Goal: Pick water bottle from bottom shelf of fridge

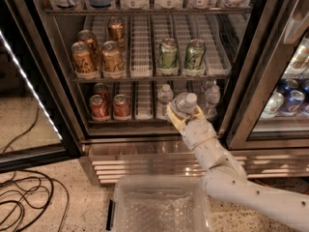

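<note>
The fridge (pixel 159 151) stands open, with a stainless louvred base. On its bottom shelf (pixel 145 120) stand red cans at the left and clear water bottles, one (pixel 164 98) in the middle and two (pixel 211 99) at the right. My gripper (pixel 183 114) is at the front of the bottom shelf, shut on a clear water bottle (pixel 183 103) with a white cap, held tilted with the cap pointing up and right. The white arm (pixel 231 178) runs down to the lower right.
A clear plastic bin (pixel 161 204) sits on the floor right below the fridge. Black cables (pixel 29 197) lie on the floor at the left. The open door's lit edge (pixel 29 83) is at the left. Gold and green cans stand on the shelf above.
</note>
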Motion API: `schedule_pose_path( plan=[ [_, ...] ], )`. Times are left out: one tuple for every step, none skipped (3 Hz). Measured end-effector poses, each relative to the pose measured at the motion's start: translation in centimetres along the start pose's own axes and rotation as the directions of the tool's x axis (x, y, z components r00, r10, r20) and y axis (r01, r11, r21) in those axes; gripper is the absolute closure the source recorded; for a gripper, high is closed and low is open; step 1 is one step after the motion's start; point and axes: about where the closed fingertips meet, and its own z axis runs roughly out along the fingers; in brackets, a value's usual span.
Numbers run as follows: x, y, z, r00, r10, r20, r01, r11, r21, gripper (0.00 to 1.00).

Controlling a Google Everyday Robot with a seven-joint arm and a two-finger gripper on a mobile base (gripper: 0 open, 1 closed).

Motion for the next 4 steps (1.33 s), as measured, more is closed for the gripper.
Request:
schedule_pose_path(
  plan=[
    [-1.2,-3.4,-1.4,0.991,-0.103,-0.088,0.095,0.9916,-0.088,1.00],
    [-1.6,-6.5,-2.4,0.958,-0.226,-0.176,0.197,0.9656,-0.170,1.00],
    [-4.4,-5.0,-2.2,0.947,-0.298,-0.124,0.251,0.9208,-0.299,1.00],
    [-4.8,-5.1,-3.2,0.950,-0.293,-0.104,0.243,0.9083,-0.341,1.00]
  ],
)
